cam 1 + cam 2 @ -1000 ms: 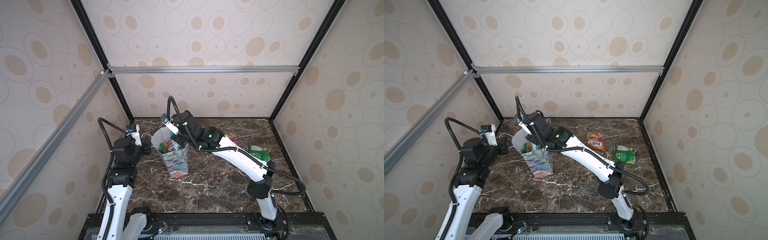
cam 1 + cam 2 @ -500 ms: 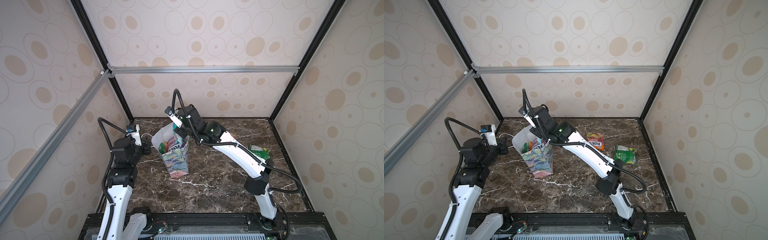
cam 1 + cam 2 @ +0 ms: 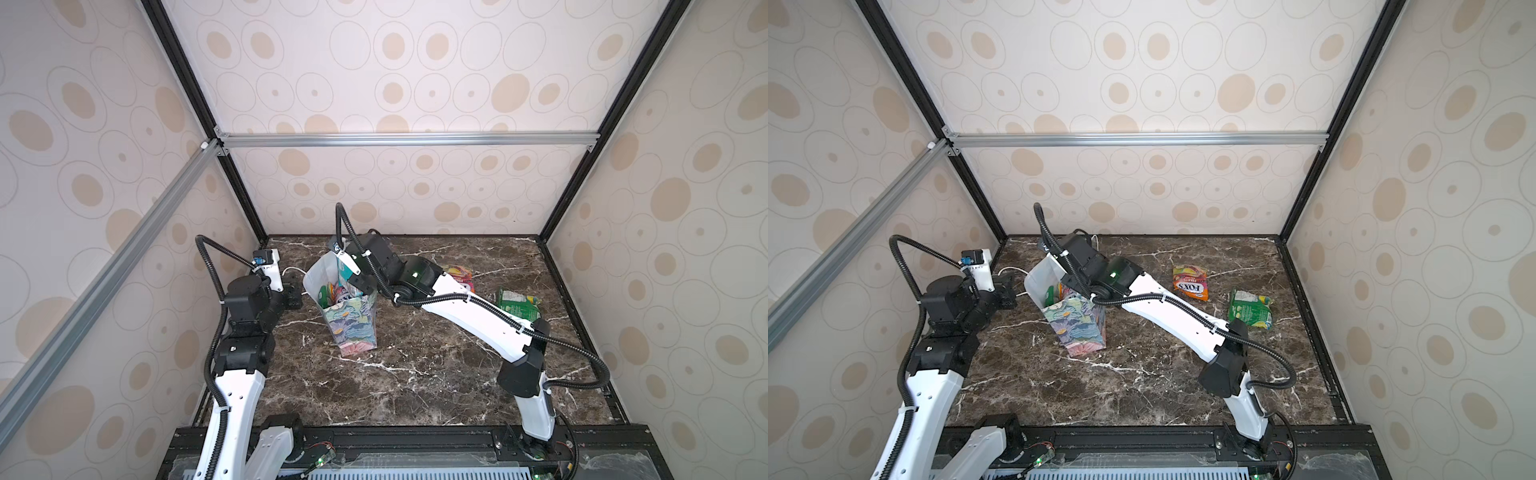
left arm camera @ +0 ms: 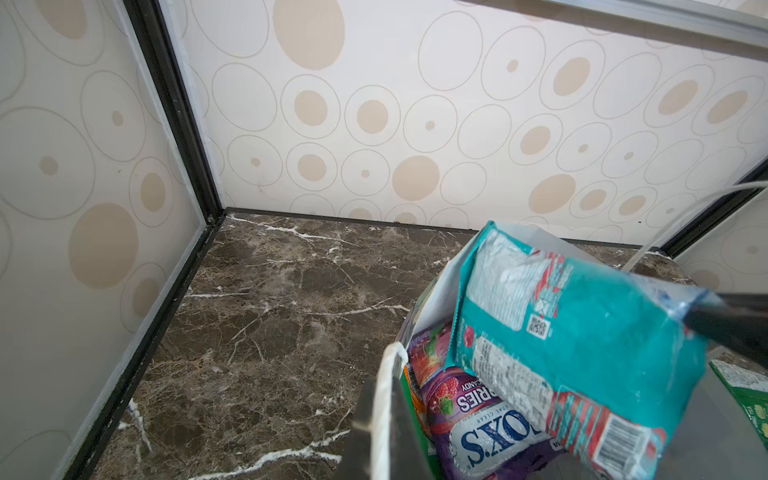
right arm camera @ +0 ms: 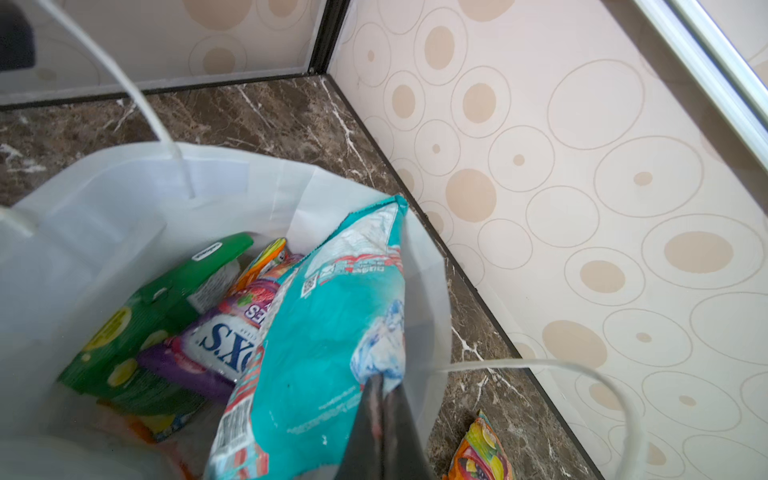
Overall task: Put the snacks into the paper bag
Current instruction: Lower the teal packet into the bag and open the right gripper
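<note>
The floral paper bag (image 3: 353,328) (image 3: 1079,328) stands open left of centre in both top views. My left gripper (image 4: 388,419) is shut on the bag's white cord handle and holds the mouth open. My right gripper (image 5: 384,390) is shut on one end of a teal snack packet (image 5: 328,340) (image 4: 582,332). This packet hangs partly inside the bag's mouth. Under it in the bag lie a purple FOX'S packet (image 5: 224,336), a green packet (image 5: 158,316) and an orange one. Two snacks lie on the table: a multicolour fruit packet (image 3: 1191,282) and a green packet (image 3: 1250,309).
The dark marble table (image 3: 1142,374) is closed in by patterned walls on three sides. The bag's other white cord handle loops beside my right gripper. The right arm's forearm (image 3: 1167,320) stretches from the front right across to the bag.
My right gripper, still holding the teal packet, rose and shifted backward over the bag's mouth, then dipped slightly. The left arm and the bag have stayed where they were.
</note>
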